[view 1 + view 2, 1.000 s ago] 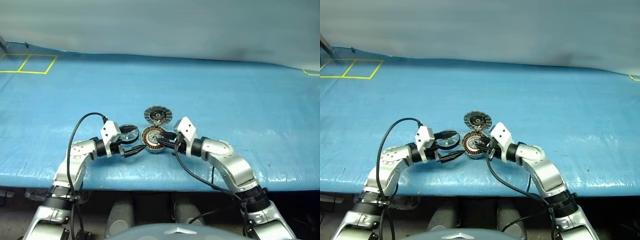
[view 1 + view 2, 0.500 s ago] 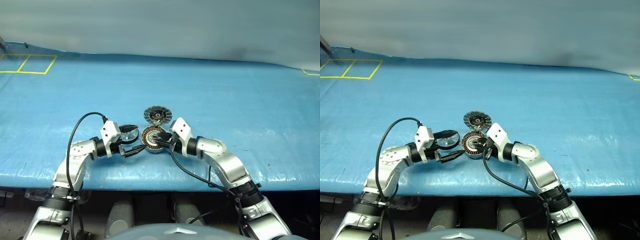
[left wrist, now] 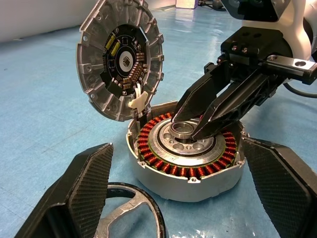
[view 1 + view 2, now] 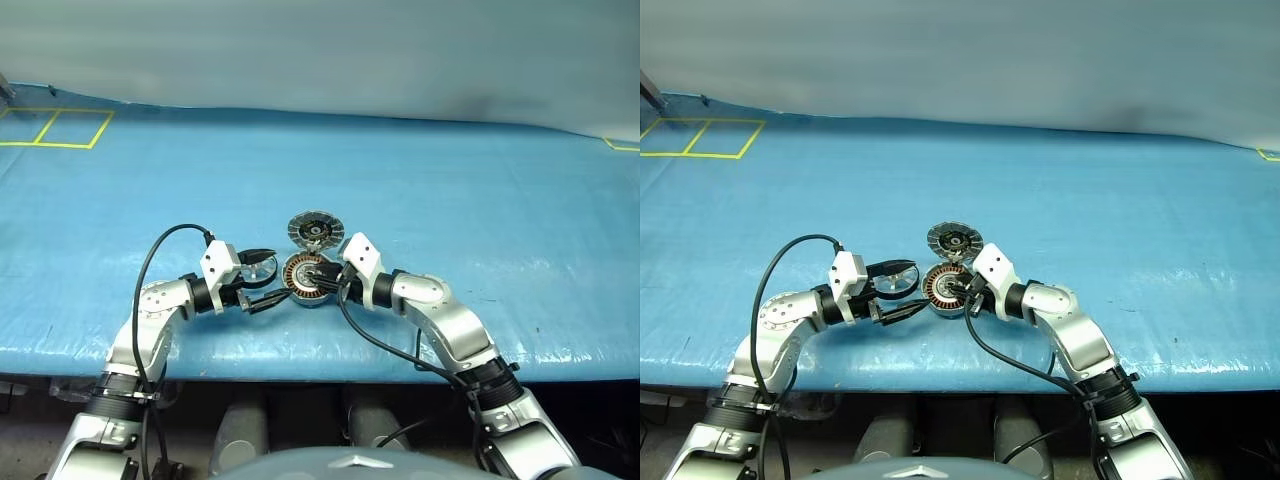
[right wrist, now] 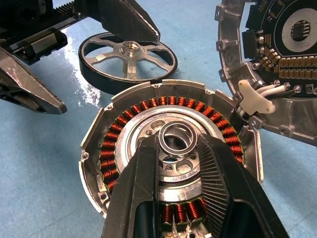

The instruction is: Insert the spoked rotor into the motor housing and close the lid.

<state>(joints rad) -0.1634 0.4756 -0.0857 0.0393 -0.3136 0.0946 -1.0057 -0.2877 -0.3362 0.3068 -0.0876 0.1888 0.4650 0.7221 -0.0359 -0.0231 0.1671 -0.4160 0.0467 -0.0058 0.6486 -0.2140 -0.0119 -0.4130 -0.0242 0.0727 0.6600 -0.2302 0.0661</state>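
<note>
The motor housing point(image 3: 185, 171) sits on the blue table with its copper windings showing. Its lid point(image 3: 121, 57) stands hinged open at the far side, circuit face toward me. My right gripper point(image 5: 177, 141) reaches over the housing and is shut on a small metal ring point(image 3: 184, 130) right at the hub. The spoked rotor point(image 5: 128, 52) lies flat on the table just left of the housing. My left gripper point(image 4: 262, 281) stands open around the rotor, one finger on each side, without touching it.
Blue sheeting covers the table point(image 4: 480, 200), whose front edge runs just below both arms. Yellow tape squares point(image 4: 60, 128) mark the far left corner. A black cable point(image 4: 165, 245) loops over the left forearm, and another hangs under the right.
My right forearm has swung slightly inward to the left, its fingertips staying at the hub with the ring. The left arm, rotor, housing and lid have not moved.
</note>
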